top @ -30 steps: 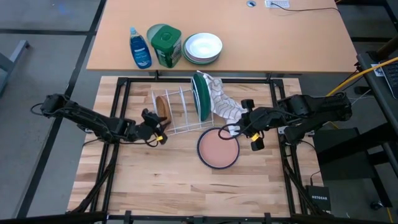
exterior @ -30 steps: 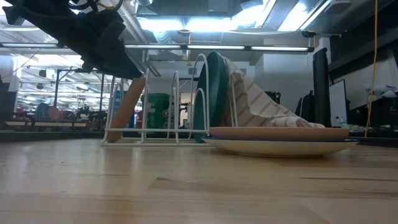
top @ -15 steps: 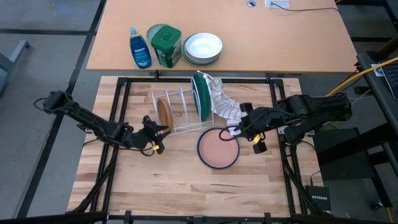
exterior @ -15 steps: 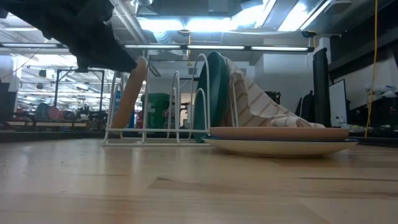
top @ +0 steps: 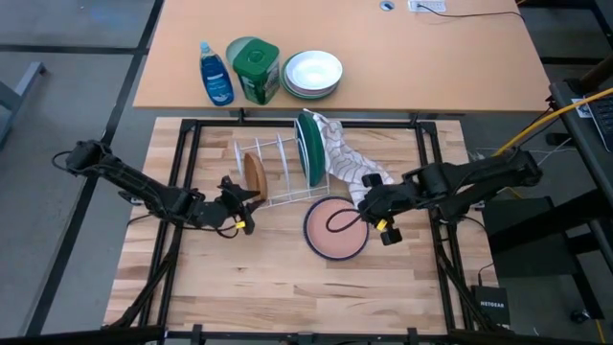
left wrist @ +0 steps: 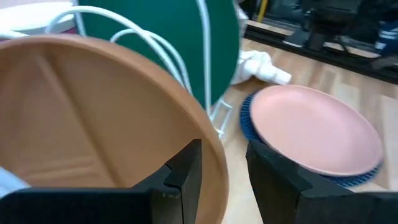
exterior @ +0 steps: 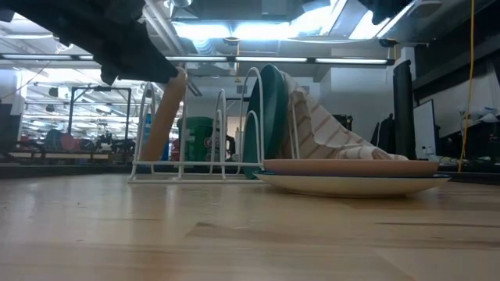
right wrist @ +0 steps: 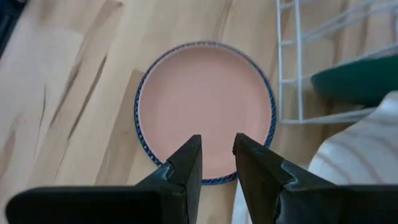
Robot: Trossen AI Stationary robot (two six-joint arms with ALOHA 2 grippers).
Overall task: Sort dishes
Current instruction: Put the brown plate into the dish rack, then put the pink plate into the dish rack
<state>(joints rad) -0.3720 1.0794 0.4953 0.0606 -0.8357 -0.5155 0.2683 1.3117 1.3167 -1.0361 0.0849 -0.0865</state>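
A brown plate (top: 253,174) is on edge in the left slot of the white wire rack (top: 278,177). My left gripper (top: 241,196) is open around its rim. The dark green plate (top: 308,146) stands upright in the rack's right slot. The second brown plate (top: 335,228) lies flat on the blue dark-rimmed dish (top: 308,238) on the table. My right gripper (top: 362,206) hovers over that stack's right rim, its fingers nearly together and empty; the stack also shows in the right wrist view (right wrist: 205,112). My left gripper has the brown plate's rim (left wrist: 216,163) between its two fingers, one at the plate's face and one at its back. The fingers come from the table's near left side. The plate's lower edge is just off the rack's base and the plate leans tilted (exterior: 160,117).
A patterned cloth (top: 343,158) drapes from the green plate down to the table beside the stack. On the far desk stand a blue bottle (top: 215,75), a green canister (top: 254,67) and stacked white bowls (top: 313,73). Bare wood lies along the near edge.
My left gripper has tipped the brown plate more upright in the rack's left slot. My right gripper has moved down and a little nearer, over the stack's right rim.
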